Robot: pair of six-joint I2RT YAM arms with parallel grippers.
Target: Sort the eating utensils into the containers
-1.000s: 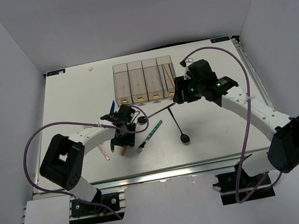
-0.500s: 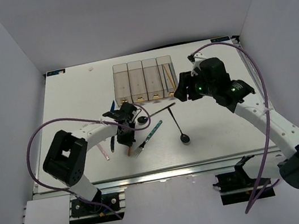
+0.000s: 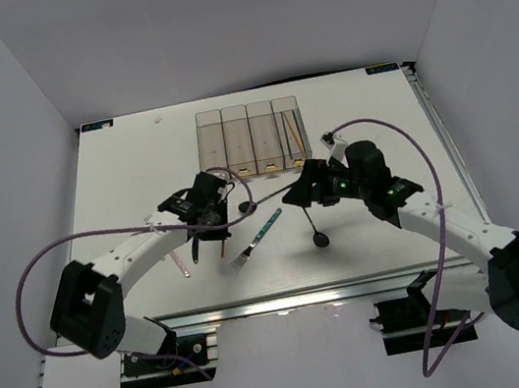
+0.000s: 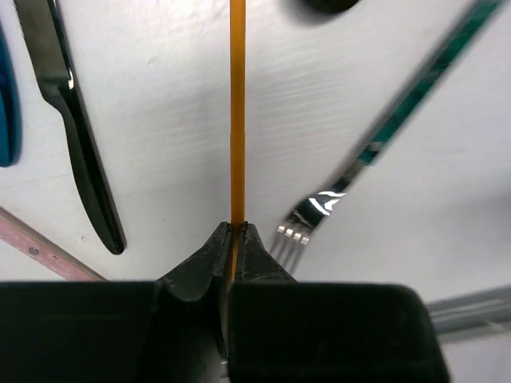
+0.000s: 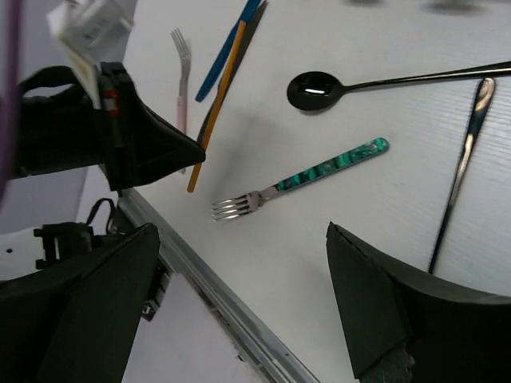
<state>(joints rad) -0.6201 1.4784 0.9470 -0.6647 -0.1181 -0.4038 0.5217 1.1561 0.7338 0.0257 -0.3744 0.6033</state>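
My left gripper (image 4: 237,231) is shut on a thin orange chopstick (image 4: 237,120) near one end, and the stick runs straight out ahead of the jaws. From above, the left gripper (image 3: 215,226) sits left of centre with the chopstick's short end (image 3: 223,247) poking out toward the near edge. My right gripper (image 3: 296,194) hangs open over the table's middle, nothing between its fingers (image 5: 104,295). Below it lie a teal-handled fork (image 5: 319,171) and two black spoons (image 5: 315,89) (image 5: 467,152). The containers (image 3: 251,141) stand in a row at the back; the rightmost holds an orange chopstick (image 3: 295,133).
A black knife (image 4: 76,136) and a blue knife (image 4: 6,120) lie left of the held chopstick, with a pink-handled fork (image 5: 182,72) beyond them. The table's metal front rail (image 5: 207,279) runs along the near edge.
The left gripper shut on the orange chopstick and shifted slightly back with it. The right arm drew away from the containers to the table's middle and opened its jaws wider.
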